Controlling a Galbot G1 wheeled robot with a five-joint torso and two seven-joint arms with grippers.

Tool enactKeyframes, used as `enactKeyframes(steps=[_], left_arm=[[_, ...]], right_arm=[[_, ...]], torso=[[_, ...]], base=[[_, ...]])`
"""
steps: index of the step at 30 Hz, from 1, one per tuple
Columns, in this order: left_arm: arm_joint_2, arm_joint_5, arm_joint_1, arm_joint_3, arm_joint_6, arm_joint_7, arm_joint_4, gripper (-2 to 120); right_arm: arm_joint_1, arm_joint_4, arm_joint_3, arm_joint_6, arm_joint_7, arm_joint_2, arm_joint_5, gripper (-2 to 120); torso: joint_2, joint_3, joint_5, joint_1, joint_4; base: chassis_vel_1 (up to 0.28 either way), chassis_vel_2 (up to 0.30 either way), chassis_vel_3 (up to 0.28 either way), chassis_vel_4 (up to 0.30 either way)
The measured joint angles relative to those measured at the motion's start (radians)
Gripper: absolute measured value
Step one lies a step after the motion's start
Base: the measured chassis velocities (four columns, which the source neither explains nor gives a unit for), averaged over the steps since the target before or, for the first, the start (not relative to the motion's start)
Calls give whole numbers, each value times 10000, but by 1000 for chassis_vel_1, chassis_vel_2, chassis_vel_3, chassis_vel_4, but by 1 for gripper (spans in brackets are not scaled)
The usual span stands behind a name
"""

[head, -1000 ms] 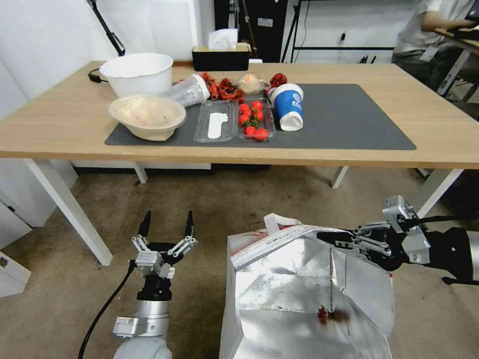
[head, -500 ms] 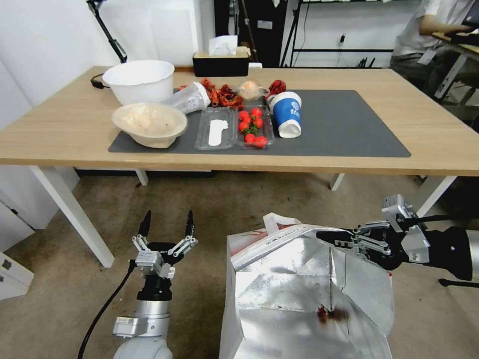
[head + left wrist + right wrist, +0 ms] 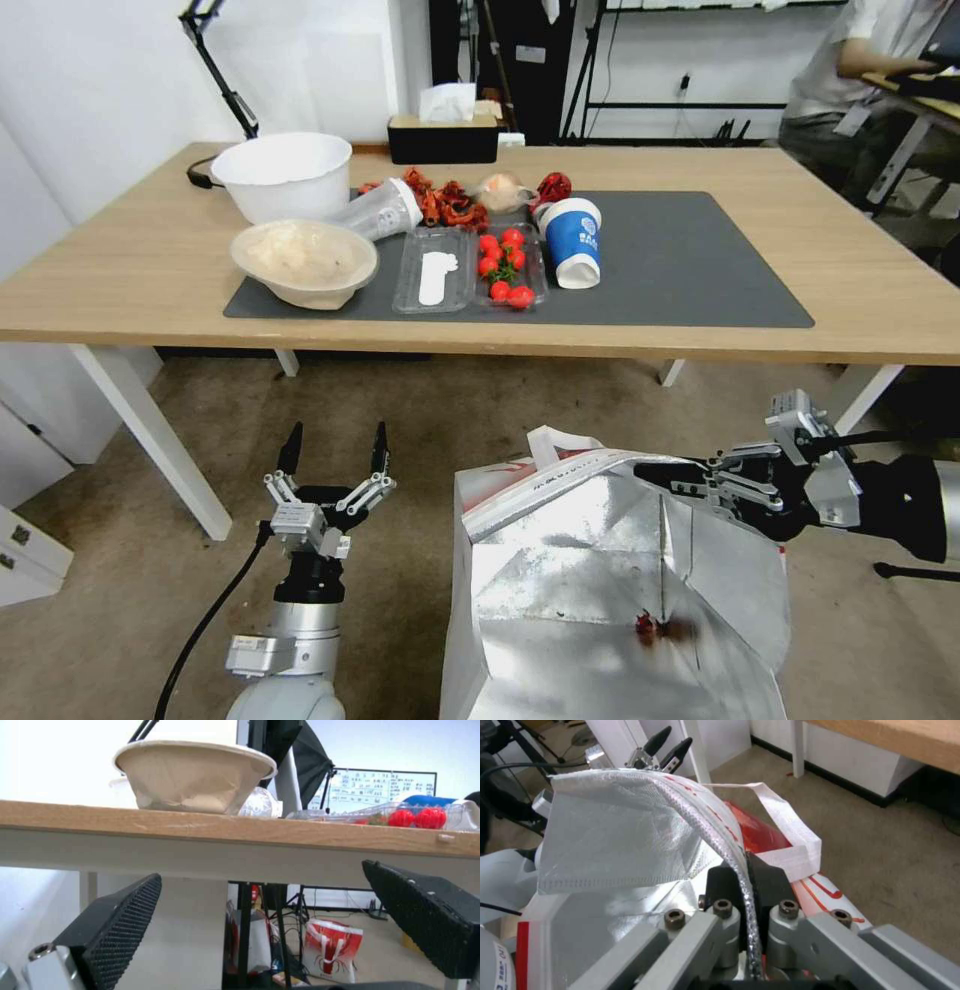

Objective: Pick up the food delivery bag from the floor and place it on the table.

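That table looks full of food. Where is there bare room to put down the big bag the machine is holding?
The table is crowded on the mat's left half: bowls, tomato tray, blue cup. The grey mat's right half, right of that cup, is bare, as is the wood beyond it. The right gripper pinches the food delivery bag rim.

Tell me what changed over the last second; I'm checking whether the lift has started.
The table sits lower in the head view, so the camera moved, not the things. Unchanged: right gripper pinches the food delivery bag rim; left gripper hovers open beside it.
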State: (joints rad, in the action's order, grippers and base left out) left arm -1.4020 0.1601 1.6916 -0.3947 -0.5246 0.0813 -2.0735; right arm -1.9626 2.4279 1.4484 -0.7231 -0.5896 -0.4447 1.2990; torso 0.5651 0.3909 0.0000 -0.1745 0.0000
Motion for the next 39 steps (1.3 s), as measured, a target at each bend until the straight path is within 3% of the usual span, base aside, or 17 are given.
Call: enactKeyframes(steps=[39], left_arm=[[29,28,155,-15,-8,-41,-153,100]], right_arm=[[8,136,67,20,-1,-53,30,0]], torso=[[1681,1016,0,-663,0]], base=[[0,0,0,0]])
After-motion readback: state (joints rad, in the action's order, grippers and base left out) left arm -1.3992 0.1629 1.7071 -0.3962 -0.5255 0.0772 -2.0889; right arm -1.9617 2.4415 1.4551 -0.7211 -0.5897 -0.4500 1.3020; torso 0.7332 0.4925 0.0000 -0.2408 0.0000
